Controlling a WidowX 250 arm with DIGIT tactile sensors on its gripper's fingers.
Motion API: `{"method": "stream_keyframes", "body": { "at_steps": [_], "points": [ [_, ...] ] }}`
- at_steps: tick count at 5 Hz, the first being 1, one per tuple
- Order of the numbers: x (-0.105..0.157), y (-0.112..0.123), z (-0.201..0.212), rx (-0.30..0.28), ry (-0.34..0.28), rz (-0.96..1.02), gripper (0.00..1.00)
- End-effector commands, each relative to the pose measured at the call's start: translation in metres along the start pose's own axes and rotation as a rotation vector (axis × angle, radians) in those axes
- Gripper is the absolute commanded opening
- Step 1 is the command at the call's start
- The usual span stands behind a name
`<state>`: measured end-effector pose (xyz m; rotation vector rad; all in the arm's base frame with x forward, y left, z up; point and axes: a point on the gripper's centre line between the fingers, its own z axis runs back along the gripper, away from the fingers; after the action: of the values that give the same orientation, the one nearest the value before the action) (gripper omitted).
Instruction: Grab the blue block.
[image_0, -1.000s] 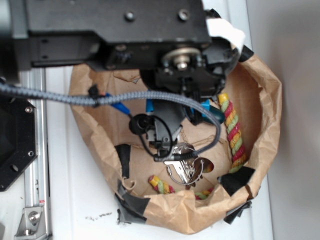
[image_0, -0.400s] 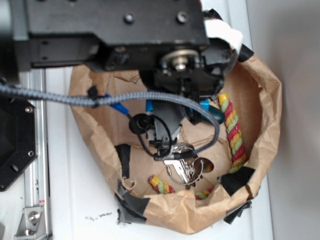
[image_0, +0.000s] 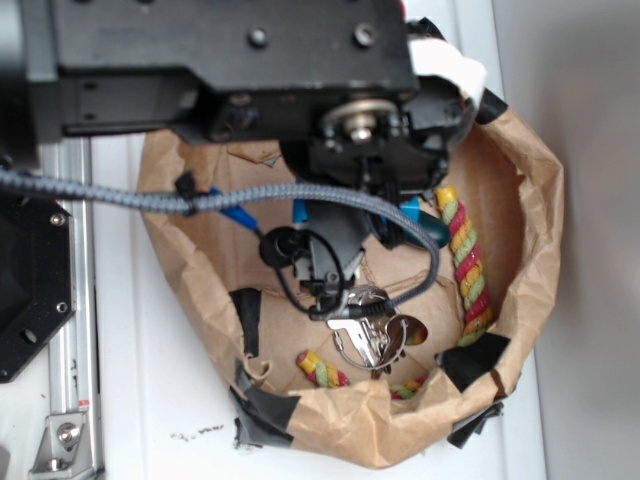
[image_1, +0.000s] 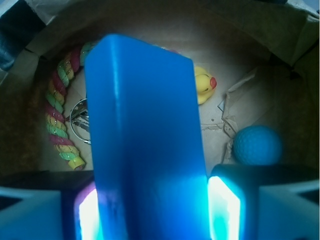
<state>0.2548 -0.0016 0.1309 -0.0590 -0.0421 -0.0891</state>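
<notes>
Closest to the wrist camera, the claw (image_1: 150, 210) is clenched on the blue block (image_1: 145, 145), its two glowing pads pressing the block's sides at the bottom of the frame. The block stands upright between them, rising toward the top of the wrist view and covering much of the middle of it.

Past the block lies the inside of a brown paper bag (image_1: 260, 45) with a rolled rim. To the right, near the claw, a round blue ball (image_1: 257, 145) rests on the bag's floor. Just beyond the block's right edge a yellow rubber duck (image_1: 205, 85) peeks out, partly hidden. On the left a multicoloured rope (image_1: 57, 125) curves along the bag wall, and a metal ring (image_1: 80, 120) lies between the rope and the block.

From the exterior view, the black arm (image_0: 230, 60) fills the top and hangs over the bag (image_0: 520, 220), which sits on a white worktop (image_0: 150, 400). A braided grey cable (image_0: 100, 195) crosses from the left. Only slivers of blue show under the arm there, so the block cannot be made out clearly. The rope (image_0: 468, 270) runs down the bag's right side.
</notes>
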Motion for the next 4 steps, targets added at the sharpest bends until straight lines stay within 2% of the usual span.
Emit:
{"method": "stream_keyframes", "body": {
  "at_steps": [1, 4],
  "points": [
    [0.0017, -0.0025, 0.0060, 0.014, -0.037, 0.016, 0.00],
    [0.0023, -0.0013, 0.0065, 0.012, -0.045, 0.021, 0.00]
  ]
}}
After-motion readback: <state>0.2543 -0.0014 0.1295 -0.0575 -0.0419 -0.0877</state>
